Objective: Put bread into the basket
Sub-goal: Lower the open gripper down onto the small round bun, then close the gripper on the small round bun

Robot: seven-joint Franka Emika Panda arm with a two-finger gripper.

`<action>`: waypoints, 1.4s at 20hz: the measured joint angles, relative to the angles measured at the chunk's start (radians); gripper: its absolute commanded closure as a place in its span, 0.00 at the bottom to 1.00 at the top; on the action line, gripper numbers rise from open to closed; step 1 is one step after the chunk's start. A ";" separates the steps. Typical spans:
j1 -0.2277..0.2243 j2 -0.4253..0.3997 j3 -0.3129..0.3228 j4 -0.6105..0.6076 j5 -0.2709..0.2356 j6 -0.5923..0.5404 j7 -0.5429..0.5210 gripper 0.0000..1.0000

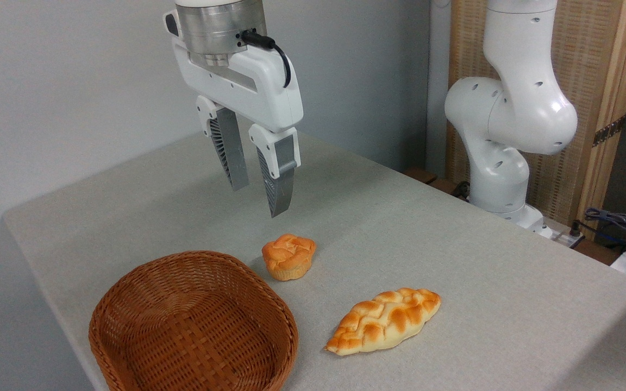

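The bread [289, 256], a small round bun with an orange knotted top and a paler ridged base, sits on the grey tablecloth. Just left of it and nearer the front stands the brown wicker basket [193, 326], with nothing inside. My gripper [258, 198] hangs in the air above the table, up and slightly to the left of the bun, touching nothing. Its two ribbed grey fingers [234, 155] point down with a gap between them and nothing held.
A longer flat braided loaf [383, 320] lies to the right of the basket, in front of the bun. The arm's white base [500, 141] rises at the table's back right, with cables [617, 222] beside it. The table edge runs close beside the basket on the left.
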 measured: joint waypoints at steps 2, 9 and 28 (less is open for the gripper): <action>0.000 -0.001 -0.001 -0.003 0.000 0.000 0.000 0.00; -0.005 -0.065 -0.035 -0.128 0.000 0.046 0.003 0.00; -0.009 -0.109 -0.212 -0.574 0.099 0.415 0.063 0.52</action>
